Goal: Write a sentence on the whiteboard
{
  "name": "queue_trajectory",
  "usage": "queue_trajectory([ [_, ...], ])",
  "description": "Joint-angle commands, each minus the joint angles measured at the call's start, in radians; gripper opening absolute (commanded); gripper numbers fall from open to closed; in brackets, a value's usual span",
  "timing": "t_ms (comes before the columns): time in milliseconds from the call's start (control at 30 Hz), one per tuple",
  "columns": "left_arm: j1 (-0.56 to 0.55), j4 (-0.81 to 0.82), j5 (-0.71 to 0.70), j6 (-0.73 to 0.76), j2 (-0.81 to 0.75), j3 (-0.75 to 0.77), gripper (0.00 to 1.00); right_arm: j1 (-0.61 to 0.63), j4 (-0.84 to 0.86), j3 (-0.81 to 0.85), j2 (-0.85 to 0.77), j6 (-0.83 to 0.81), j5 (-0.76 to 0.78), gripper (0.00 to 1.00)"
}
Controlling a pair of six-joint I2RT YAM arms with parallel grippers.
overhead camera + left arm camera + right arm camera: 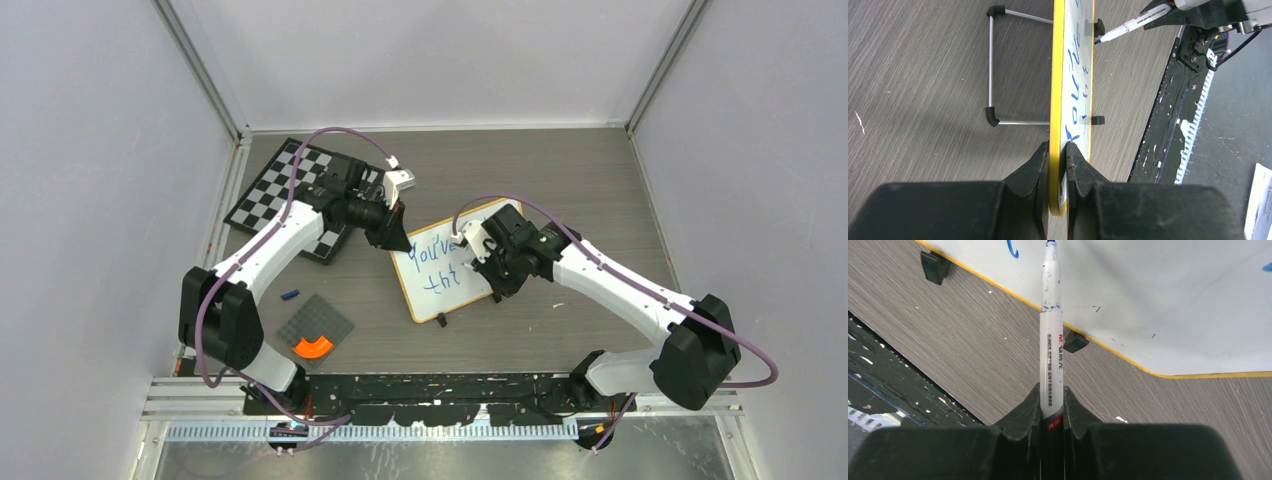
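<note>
Whiteboard [445,262] sits mid-desk between my two arms, angled, with its two black clip feet on the edge nearest the bases. There are two lines of blue handwriting on it already. From the left wrist cam I'm looking at it edge-on, and a wire stand [992,65] pokes out behind it onto the desk [560,190].

Left gripper [1058,165] is pinching the board's frame at the far-left corner, one finger on each face. Right gripper [1052,407] is clamped on a white marker [1051,345], which points out from between the fingers with its blue tip over the lower part of the writing surface. I honestly can't tell whether the tip is touching.

Other stuff: a chessboard [280,190] at the back left under the left arm, a grey plate [318,320] near the left base with an orange piece [313,347] on it, and a small blue thing [290,295] just beside that.
</note>
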Motion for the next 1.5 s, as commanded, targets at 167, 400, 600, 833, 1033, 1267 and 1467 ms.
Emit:
queue_trajectory([
  [167,0.002,0.016,-0.111,0.074,-0.009,-0.035,0.0,-0.005,0.028,-0.024,0.016,0.003,0.048,0.0],
  [400,0.002,0.016,-0.109,0.078,-0.012,-0.043,0.0,-0.006,0.053,-0.014,0.036,0.001,0.063,0.0],
  [600,0.002,0.014,-0.109,0.08,-0.015,-0.044,0.0,-0.005,0.057,0.013,0.059,0.004,0.057,0.0],
  [833,0.002,0.008,-0.112,0.09,-0.02,-0.048,0.0,-0.001,0.057,0.034,0.086,0.002,0.036,0.0],
  [1033,0.002,0.009,-0.112,0.09,-0.02,-0.048,0.0,0.012,0.063,0.022,0.097,-0.003,0.029,0.0],
  [1267,0.002,0.01,-0.112,0.091,-0.011,-0.044,0.0,0.017,0.059,-0.016,0.088,-0.015,0.047,0.0],
  [1467,0.002,0.01,-0.109,0.089,-0.008,-0.042,0.0,0.009,0.049,-0.033,0.057,-0.022,0.065,0.0],
])
